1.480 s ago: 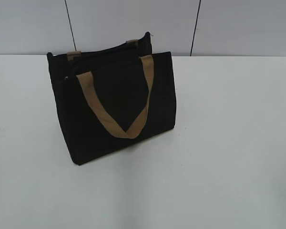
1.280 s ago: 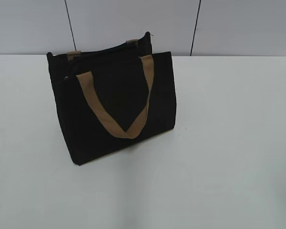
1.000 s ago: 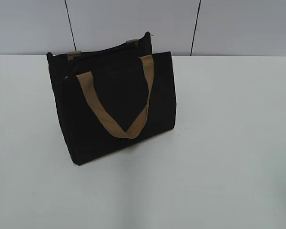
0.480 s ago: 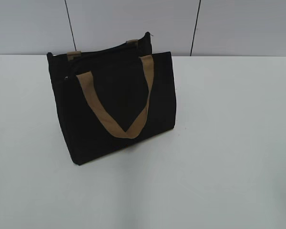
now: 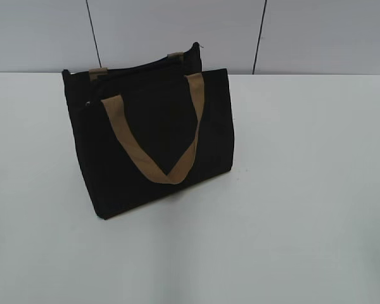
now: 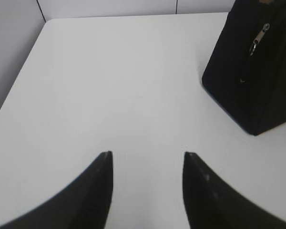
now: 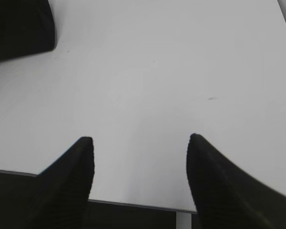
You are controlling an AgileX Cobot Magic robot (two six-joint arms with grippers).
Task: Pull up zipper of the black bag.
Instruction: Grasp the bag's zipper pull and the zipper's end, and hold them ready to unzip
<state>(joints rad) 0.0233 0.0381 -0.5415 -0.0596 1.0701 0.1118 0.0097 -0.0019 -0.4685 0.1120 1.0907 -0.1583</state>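
The black bag (image 5: 153, 136) stands upright on the white table, left of centre, with a tan strap handle (image 5: 153, 142) hanging down its front. The zipper (image 5: 139, 69) runs along its top edge. In the left wrist view the bag's end (image 6: 251, 71) fills the top right, with the silvery zipper pull (image 6: 260, 38) hanging on it. My left gripper (image 6: 148, 155) is open and empty over bare table, well short of the bag. My right gripper (image 7: 139, 139) is open and empty near the table's front edge; a bag corner (image 7: 20, 26) shows at top left. Neither gripper shows in the exterior view.
The white table (image 5: 291, 190) spreads around the bag. A grey panelled wall (image 5: 177, 31) stands behind it. The table's front edge (image 7: 133, 204) lies just under my right gripper. A wall (image 6: 9, 57) borders the table's left side.
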